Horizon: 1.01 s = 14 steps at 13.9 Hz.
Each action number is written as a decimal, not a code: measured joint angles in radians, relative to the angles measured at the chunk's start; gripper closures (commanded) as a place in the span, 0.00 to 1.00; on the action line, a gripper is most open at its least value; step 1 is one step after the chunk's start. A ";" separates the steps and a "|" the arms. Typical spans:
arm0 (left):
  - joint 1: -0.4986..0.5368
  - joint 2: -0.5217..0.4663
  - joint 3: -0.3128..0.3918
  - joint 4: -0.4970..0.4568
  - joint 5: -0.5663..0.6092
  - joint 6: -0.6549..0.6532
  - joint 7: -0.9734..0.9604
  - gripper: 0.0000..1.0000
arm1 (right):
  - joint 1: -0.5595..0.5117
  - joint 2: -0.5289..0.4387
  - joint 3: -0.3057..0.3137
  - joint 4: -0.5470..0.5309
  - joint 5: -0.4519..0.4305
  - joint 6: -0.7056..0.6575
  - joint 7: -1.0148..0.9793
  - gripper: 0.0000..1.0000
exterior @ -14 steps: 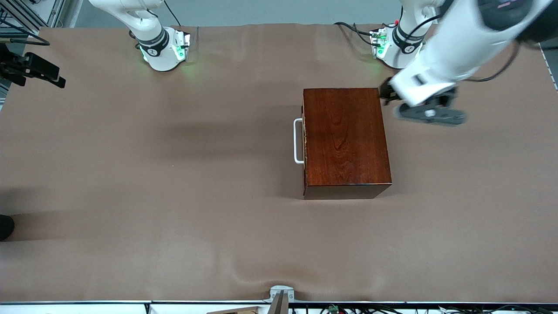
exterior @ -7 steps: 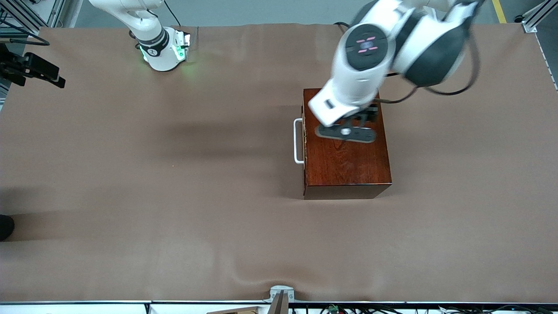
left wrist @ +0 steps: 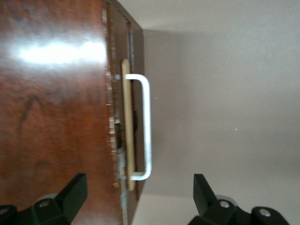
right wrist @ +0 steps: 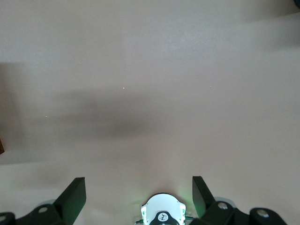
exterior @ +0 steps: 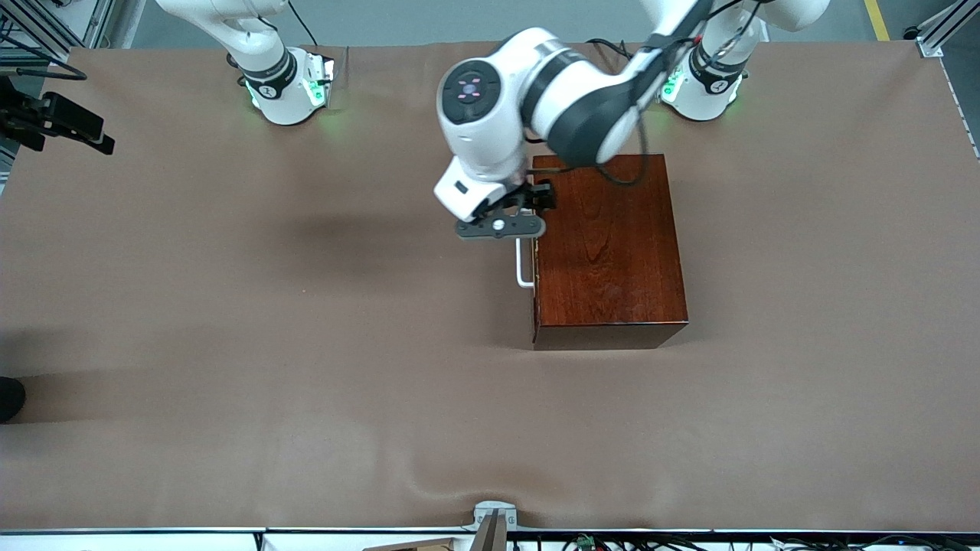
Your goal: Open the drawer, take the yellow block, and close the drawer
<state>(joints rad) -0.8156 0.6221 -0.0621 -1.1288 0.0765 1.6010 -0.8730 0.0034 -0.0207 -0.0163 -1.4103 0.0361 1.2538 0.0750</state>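
Drawer (exterior: 535, 252) shut, flush in the mahogany box (exterior: 605, 249) on the bench (exterior: 230, 344), its white handle (exterior: 523, 264) facing the right arm's end. Left hand (exterior: 501, 227) hovers over the handle's upper end, released: the left wrist view shows spread fingers (left wrist: 70, 194) straddling handle and box edge (front view hides this). Right hand (right wrist: 139, 194) waits, released, over bare bench. Yellow block not visible.

Left arm reaching from its base across toward the right arm's end of the desk, wrist bent down, left tool (exterior: 500, 227) hanging in the air, fingers (left wrist: 75, 192) spread wide. Right arm waiting, right tool (right wrist: 139, 194) raised, fingers apart, empty.
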 measured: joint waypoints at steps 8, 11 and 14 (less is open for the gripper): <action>-0.038 0.069 0.019 0.011 0.001 0.010 -0.033 0.00 | 0.000 0.000 0.000 0.000 0.000 0.000 0.000 0.00; -0.059 0.112 0.021 0.010 0.004 0.010 -0.037 0.00 | 0.000 0.000 -0.001 0.000 0.000 0.000 0.000 0.00; -0.061 0.142 0.023 0.006 0.012 0.010 -0.037 0.00 | 0.000 0.000 -0.001 0.000 0.000 0.000 0.000 0.00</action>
<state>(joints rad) -0.8767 0.7642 -0.0388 -1.1224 0.0883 1.6114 -0.9102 0.0030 -0.0207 -0.0169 -1.4104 0.0361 1.2538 0.0750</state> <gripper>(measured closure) 0.000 0.000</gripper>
